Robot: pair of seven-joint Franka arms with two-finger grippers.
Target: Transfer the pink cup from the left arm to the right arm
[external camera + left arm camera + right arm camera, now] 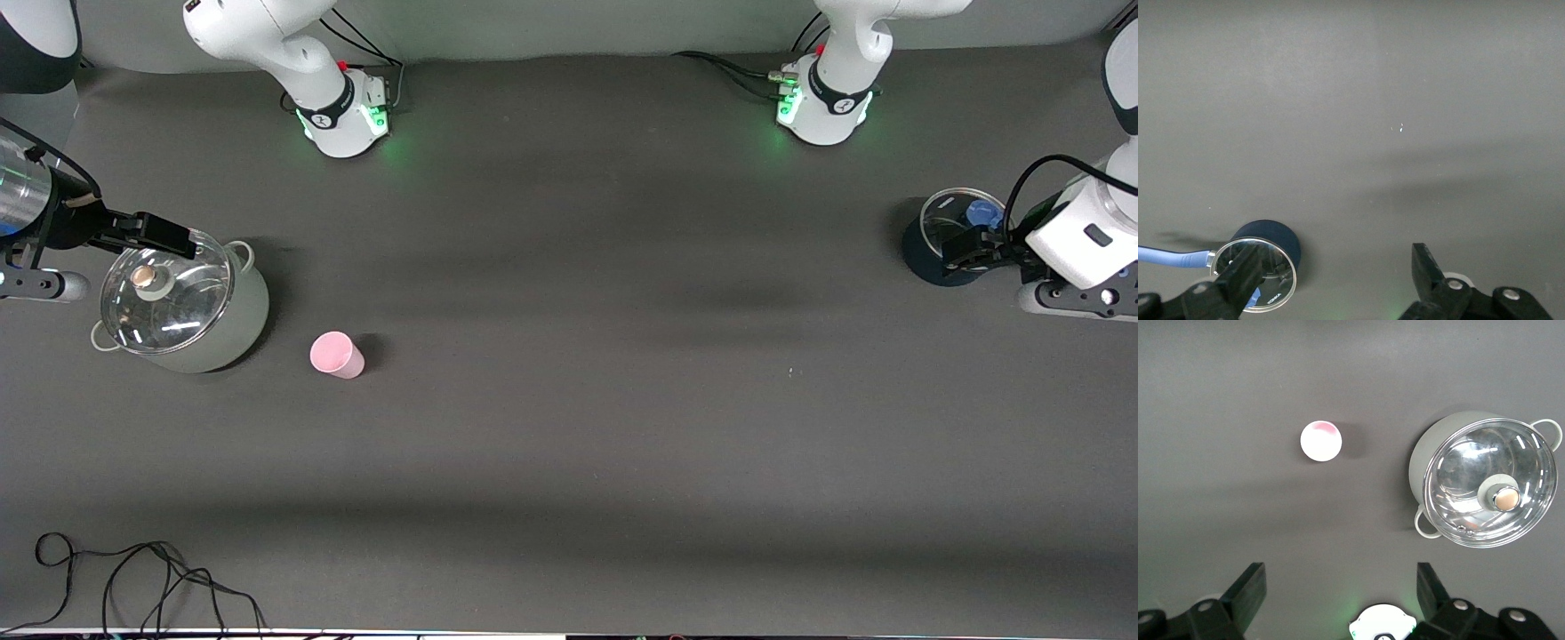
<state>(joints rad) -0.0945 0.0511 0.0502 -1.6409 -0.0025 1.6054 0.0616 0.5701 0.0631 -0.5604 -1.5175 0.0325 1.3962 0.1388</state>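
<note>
Pink cup [336, 355] stands upright on the counter [587, 427], just beside the lidded pot [182, 307], toward the right arm's end; nothing grips it. My right hand [1338, 597] hangs over the pot, fingers wide apart, holding nothing. My left hand [1331, 277] hangs over the blue saucepan, well apart from the pot, also wide open and holding nothing. This fits either stage of the handover. Any grasp: straddle the rim squarely, close gently. Count: one cup, one pot, one saucepan.
</note>
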